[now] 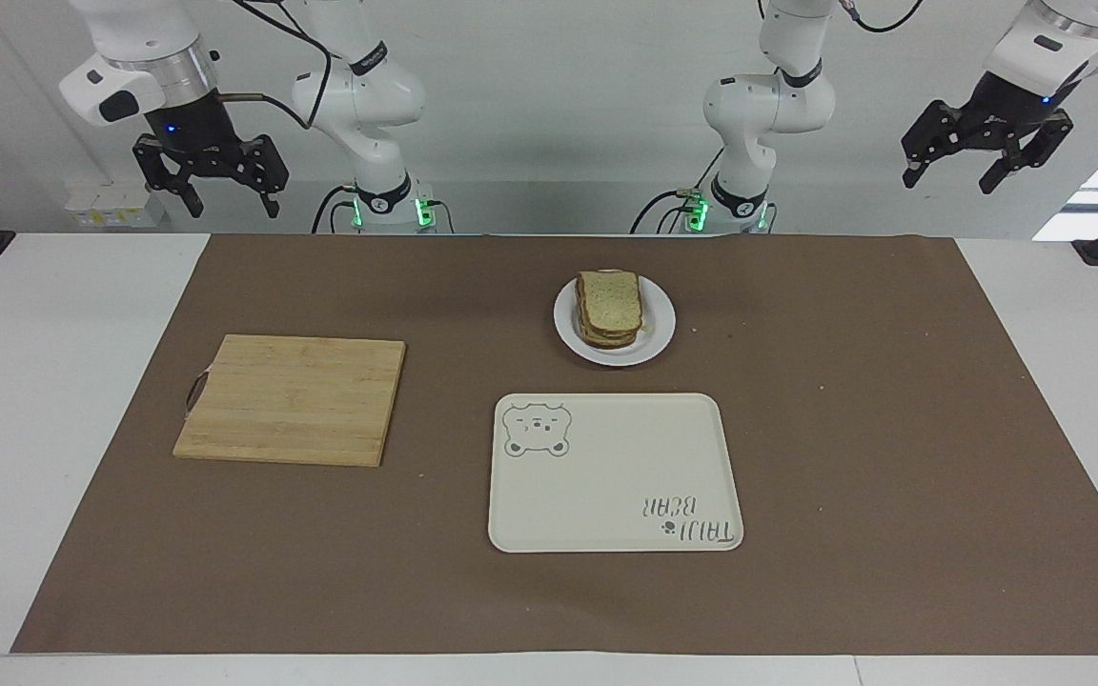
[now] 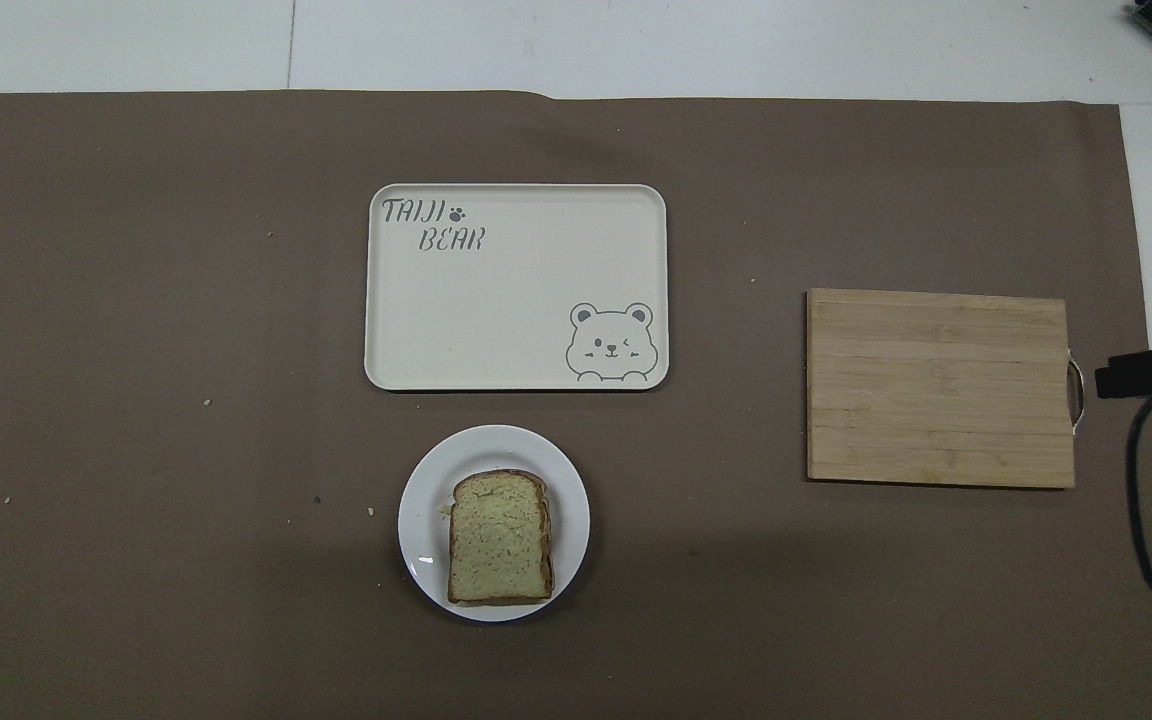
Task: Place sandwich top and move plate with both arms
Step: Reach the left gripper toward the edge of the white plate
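The sandwich top (image 1: 610,297) (image 2: 499,537), a pale speckled slice with a brown crust, lies flat on a stack of sandwich layers. The stack sits on the small white plate (image 1: 660,332) (image 2: 423,497), which stands on the brown mat near the robots. My right gripper (image 1: 233,208) hangs open and empty, high over the table's edge at the right arm's end. My left gripper (image 1: 951,181) is also open and empty, raised high at the left arm's end. Neither gripper is near the plate.
A cream rectangular tray with a bear drawing (image 1: 606,505) (image 2: 516,300) lies just farther from the robots than the plate. A bamboo cutting board (image 1: 292,398) (image 2: 939,387) lies toward the right arm's end. Crumbs dot the mat.
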You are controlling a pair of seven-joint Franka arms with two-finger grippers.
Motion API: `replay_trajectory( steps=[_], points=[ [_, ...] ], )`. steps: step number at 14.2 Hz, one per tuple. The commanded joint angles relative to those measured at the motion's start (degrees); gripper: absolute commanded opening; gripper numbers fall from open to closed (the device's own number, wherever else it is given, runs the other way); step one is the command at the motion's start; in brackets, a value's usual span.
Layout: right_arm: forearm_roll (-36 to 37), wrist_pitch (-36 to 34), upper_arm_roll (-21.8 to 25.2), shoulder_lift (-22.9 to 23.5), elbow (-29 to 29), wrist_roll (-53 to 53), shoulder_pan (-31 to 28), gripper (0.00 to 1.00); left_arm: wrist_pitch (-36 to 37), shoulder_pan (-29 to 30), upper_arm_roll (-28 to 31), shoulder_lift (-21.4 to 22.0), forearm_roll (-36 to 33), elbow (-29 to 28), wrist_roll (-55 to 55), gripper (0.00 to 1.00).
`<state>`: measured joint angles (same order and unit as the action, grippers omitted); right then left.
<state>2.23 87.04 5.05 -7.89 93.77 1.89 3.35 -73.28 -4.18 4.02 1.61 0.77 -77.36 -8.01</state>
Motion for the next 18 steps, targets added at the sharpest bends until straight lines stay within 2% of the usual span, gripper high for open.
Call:
replay_trajectory(
  steps=[1,10,12,14,18],
  points=[
    [-1.09,-0.65,-0.13,-0.55,-0.17,1.36,-0.36,1.0,0.59,-0.03,0.02,1.56,-0.42,-1.74,0.54,1.0],
    [-1.09,-0.65,-0.13,-0.55,-0.17,1.36,-0.36,1.0,0.25,0.14,0.11,1.56,-0.42,-1.83,0.46,1.0],
    [-1.09,-0.74,-0.13,-0.55,-0.17,1.36,-0.37,1.0,-0.19,-0.12,-0.16,2.17,0.28,-3.31,0.1,1.0],
    [-1.09,-0.65,-0.13,-0.55,-0.17,1.36,-0.36,1.0,-2.11,-0.39,-0.07,4.62,4.74,-7.6,0.19,1.0],
    [-1.09,-0.65,-0.13,-0.55,-0.17,1.36,-0.36,1.0,-12.82,-2.31,-0.86,10.5,12.47,-24.81,0.1,1.0]
  ],
)
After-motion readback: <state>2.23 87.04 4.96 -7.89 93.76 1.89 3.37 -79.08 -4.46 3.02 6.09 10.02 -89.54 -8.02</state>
